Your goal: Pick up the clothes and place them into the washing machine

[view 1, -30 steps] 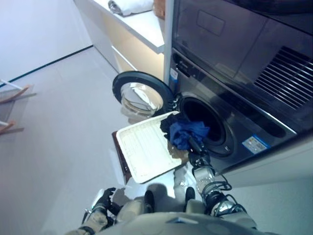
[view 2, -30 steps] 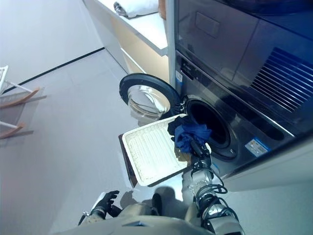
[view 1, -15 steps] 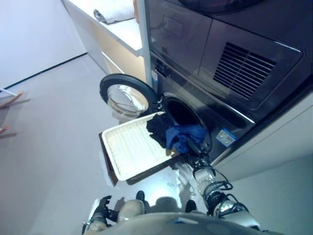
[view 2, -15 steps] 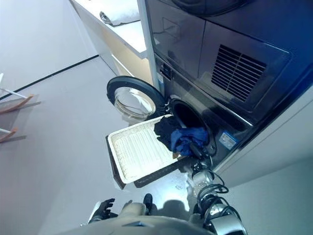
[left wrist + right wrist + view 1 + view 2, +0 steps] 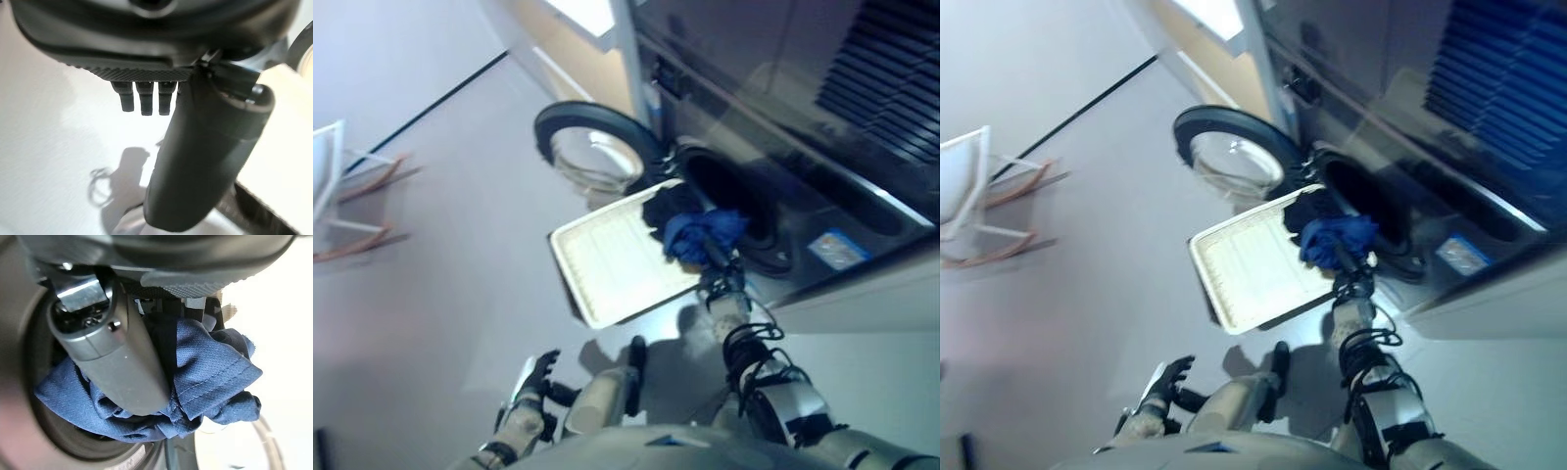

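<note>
My right hand (image 5: 716, 266) is shut on a blue cloth (image 5: 705, 231) and holds it over the far corner of the pale plastic tray (image 5: 612, 269), just in front of the washing machine's dark drum opening (image 5: 729, 191). A dark garment (image 5: 670, 207) lies bunched against the blue cloth at the tray's rim. In the right wrist view the thumb (image 5: 115, 362) presses into the blue cloth (image 5: 210, 367), with the drum's dark ring behind it. My left hand (image 5: 534, 378) hangs low at my left side, open and empty, with its fingers (image 5: 142, 100) straight.
The machine's round door (image 5: 597, 147) stands open to the left of the drum. The tray rests on a dark brown box (image 5: 576, 302). A white rocking chair with wooden rockers (image 5: 347, 186) stands on the floor at far left. A pale counter (image 5: 582, 15) runs behind the door.
The camera has moved, so the whole scene has shifted. My right hand keeps hold of the blue cloth at the drum mouth. The left hand stays low.
</note>
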Controlling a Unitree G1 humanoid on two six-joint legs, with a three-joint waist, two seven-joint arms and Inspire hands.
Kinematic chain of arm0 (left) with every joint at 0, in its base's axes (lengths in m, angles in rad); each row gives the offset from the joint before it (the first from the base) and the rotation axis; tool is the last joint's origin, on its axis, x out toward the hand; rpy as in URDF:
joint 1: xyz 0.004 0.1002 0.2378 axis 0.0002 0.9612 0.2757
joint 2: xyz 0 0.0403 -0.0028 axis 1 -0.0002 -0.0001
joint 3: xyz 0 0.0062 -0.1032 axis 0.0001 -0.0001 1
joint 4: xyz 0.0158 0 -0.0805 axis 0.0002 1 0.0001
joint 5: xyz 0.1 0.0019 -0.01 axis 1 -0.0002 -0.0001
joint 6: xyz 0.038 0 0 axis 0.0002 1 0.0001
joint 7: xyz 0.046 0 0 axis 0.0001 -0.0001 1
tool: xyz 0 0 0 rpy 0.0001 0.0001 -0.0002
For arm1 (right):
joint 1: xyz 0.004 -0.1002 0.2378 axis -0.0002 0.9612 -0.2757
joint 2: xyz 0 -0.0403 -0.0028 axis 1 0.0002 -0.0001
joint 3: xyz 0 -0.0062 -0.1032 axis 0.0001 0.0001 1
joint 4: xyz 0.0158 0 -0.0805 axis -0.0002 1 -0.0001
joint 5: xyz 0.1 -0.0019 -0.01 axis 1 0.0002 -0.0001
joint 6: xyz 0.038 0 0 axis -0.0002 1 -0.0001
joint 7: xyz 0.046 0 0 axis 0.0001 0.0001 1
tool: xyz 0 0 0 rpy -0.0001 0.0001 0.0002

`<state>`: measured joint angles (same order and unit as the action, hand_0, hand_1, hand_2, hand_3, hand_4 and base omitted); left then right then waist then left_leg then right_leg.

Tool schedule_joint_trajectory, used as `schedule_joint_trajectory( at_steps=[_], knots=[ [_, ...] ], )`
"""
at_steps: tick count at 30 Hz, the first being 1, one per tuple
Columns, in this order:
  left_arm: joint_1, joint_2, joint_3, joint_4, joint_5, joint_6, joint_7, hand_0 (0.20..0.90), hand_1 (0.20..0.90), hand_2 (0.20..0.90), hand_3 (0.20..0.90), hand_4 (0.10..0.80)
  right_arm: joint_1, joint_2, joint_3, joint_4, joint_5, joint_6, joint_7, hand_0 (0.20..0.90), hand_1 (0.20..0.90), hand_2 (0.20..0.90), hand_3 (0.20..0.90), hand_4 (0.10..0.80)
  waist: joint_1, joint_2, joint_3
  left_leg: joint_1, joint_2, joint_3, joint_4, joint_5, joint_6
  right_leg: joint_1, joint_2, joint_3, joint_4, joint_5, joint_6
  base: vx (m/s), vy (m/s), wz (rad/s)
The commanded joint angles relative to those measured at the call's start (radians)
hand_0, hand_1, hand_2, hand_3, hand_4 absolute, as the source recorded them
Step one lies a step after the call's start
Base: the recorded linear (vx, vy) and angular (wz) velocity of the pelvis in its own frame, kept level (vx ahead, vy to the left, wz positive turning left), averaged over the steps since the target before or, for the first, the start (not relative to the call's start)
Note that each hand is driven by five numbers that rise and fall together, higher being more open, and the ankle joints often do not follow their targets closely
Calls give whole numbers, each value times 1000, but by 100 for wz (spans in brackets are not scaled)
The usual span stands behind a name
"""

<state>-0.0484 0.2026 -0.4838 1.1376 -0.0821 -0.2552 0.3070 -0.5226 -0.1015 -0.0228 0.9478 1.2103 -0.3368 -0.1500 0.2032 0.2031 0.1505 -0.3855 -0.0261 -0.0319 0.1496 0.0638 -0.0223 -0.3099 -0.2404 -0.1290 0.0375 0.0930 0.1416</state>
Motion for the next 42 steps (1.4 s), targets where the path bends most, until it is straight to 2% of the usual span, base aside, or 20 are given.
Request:
schedule_joint_trajectory(
  at_steps=[1,10,14,18,27,33,42],
  knots=[
    [-30,34,-45,22,-12,-13,27,900,900,900,900,800,-159,-22,-73,-130,24,-121,17,300,300,300,300,400,24,32,55,-73,-49,-16,-98,91,-7,-11,-20,7,169,-143,-6,-36,35,10],
    [-81,32,-79,1,26,9,23,900,900,900,900,800,-303,-66,-254,-36,179,-190,10,300,300,300,300,400,59,57,116,-147,-81,-59,-67,91,-5,-49,-43,-26,200,-166,-4,14,18,16],
    [-110,43,-107,-35,48,3,21,900,900,900,900,800,-367,-112,-320,-20,235,-233,4,300,300,300,300,400,70,68,135,-182,-99,-67,-36,83,-7,-65,-50,-28,222,-177,-7,-5,14,11],
    [-132,64,-117,-61,74,-1,23,900,900,900,900,800,-438,-191,-346,14,281,-236,27,300,300,300,300,400,85,82,147,-216,-118,-69,13,62,-3,-92,-54,-18,254,-185,-14,-8,30,12],
    [-148,89,-113,-75,75,-18,29,900,900,900,900,800,-566,-355,-320,0,312,-258,52,300,300,300,300,400,113,87,120,-251,-140,-62,80,18,1,-130,-64,17,308,-219,-25,39,34,3],
    [-158,98,-116,-74,65,-32,29,900,900,900,900,800,-619,-455,-271,-83,275,-287,42,300,300,300,300,400,107,89,105,-264,-155,-63,103,5,-3,-131,-67,26,326,-231,-32,60,7,7],
    [-149,122,-103,-74,41,-53,42,900,900,900,900,800,-644,-499,-212,-322,156,-372,-16,300,300,300,300,400,90,91,83,-267,-167,-57,121,-14,0,-133,-69,42,346,-249,-38,57,14,3]
  ],
)
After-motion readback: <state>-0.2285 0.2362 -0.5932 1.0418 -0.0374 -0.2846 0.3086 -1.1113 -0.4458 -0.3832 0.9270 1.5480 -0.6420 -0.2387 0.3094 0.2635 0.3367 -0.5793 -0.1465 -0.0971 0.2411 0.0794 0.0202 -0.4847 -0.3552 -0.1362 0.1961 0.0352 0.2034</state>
